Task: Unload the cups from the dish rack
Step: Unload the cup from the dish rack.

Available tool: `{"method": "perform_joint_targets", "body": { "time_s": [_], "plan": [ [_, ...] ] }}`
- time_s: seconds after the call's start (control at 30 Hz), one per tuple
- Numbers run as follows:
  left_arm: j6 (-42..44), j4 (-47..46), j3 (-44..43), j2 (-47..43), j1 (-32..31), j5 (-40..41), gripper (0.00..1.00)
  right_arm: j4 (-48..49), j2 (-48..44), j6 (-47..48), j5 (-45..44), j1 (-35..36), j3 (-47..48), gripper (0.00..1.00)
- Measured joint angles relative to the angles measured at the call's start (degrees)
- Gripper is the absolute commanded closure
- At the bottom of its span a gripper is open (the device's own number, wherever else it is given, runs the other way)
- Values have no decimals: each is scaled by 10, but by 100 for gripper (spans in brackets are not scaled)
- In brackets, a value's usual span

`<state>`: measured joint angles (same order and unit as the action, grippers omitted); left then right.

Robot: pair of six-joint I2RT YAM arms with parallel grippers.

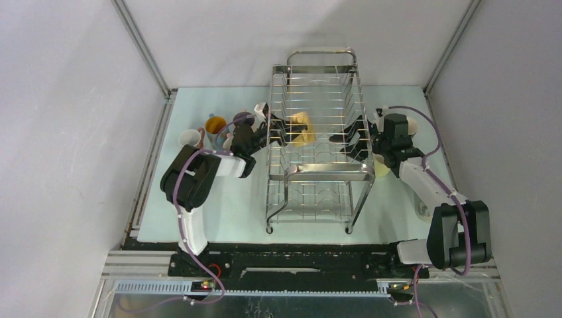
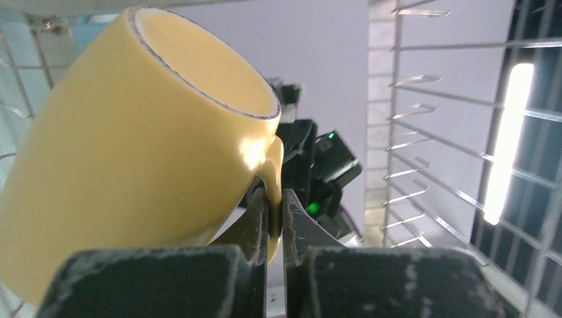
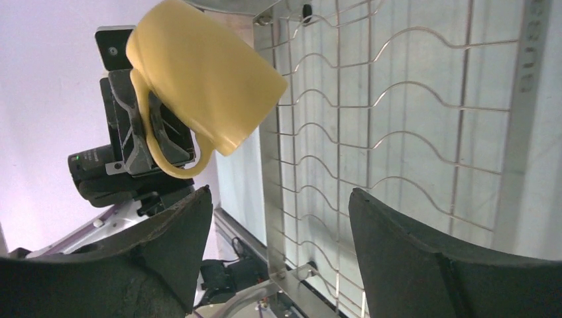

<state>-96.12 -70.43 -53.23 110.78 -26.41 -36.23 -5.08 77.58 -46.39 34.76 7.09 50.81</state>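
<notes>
A yellow cup (image 1: 301, 129) hangs inside the upper tier of the chrome dish rack (image 1: 329, 171). My left gripper (image 1: 277, 130) reaches in from the rack's left side and is shut on the cup's handle. In the left wrist view the fingers (image 2: 255, 218) pinch the handle just below the cup (image 2: 132, 152). My right gripper (image 1: 346, 139) is open and empty at the rack's right side, facing the cup. In the right wrist view the cup (image 3: 205, 79) hangs tilted above and left of the open gripper (image 3: 280, 192), with the rack wires (image 3: 397, 132) behind.
A pale cup (image 1: 191, 138), an orange cup (image 1: 215, 124) and another partly hidden cup (image 1: 242, 118) stand on the table left of the rack. A cream cup (image 1: 412, 123) and a yellow cup (image 1: 382, 167) stand to the right, behind the right arm.
</notes>
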Motion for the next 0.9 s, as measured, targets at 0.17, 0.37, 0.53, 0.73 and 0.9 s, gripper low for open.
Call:
{"method": "perform_joint_targets", "body": {
  "time_s": [0.17, 0.37, 0.53, 0.73, 0.9],
  "plan": [
    [-35, -9, 1, -19, -6, 62, 100, 44, -5, -66, -4, 20, -21, 21],
    [-61, -17, 1, -38, -14, 111, 100, 88, -12, -145, -28, 43, -36, 23],
    [-65, -12, 1, -40, -17, 123, 100, 142, -13, -205, -36, 46, -57, 23],
    [-64, 16, 5, -52, -19, 125, 100, 195, -13, -253, -41, 46, -69, 23],
    [-65, 26, 11, -68, -26, 138, 100, 245, -8, -291, -43, 46, -83, 26]
  ]
}}
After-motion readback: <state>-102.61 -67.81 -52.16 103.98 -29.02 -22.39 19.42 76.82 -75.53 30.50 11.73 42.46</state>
